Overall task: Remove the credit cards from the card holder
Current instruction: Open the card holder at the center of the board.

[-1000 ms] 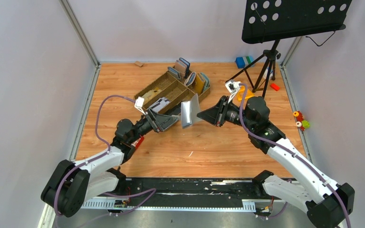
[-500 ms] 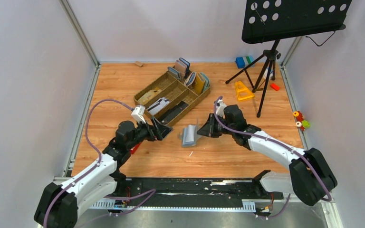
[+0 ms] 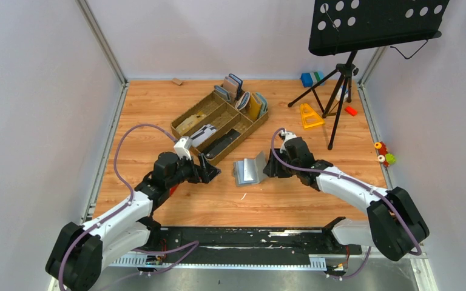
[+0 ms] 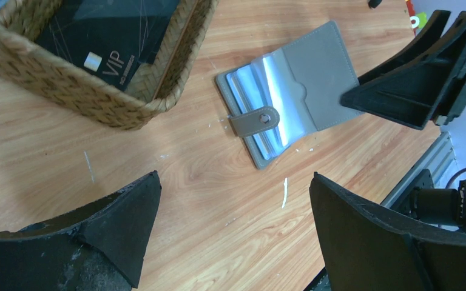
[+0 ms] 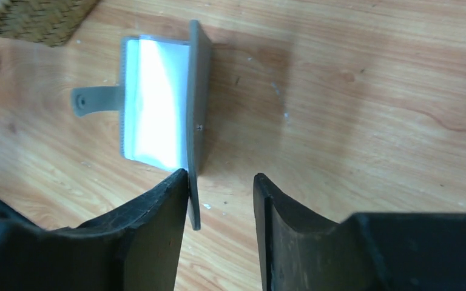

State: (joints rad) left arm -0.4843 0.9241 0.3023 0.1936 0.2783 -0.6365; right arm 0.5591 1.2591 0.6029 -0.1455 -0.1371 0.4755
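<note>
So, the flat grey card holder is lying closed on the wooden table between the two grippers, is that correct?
Not quite: the flat grey card holder lies open, not closed, with its strap undone and clear sleeves showing; the left wrist view shows it. It is on the wooden table, between the left gripper and right gripper.

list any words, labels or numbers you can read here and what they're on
"VIP": on the dark card lying in the woven tray.
The smaller line just under it on the same card is too blurred to read.
Card holder: no text visible.
</note>
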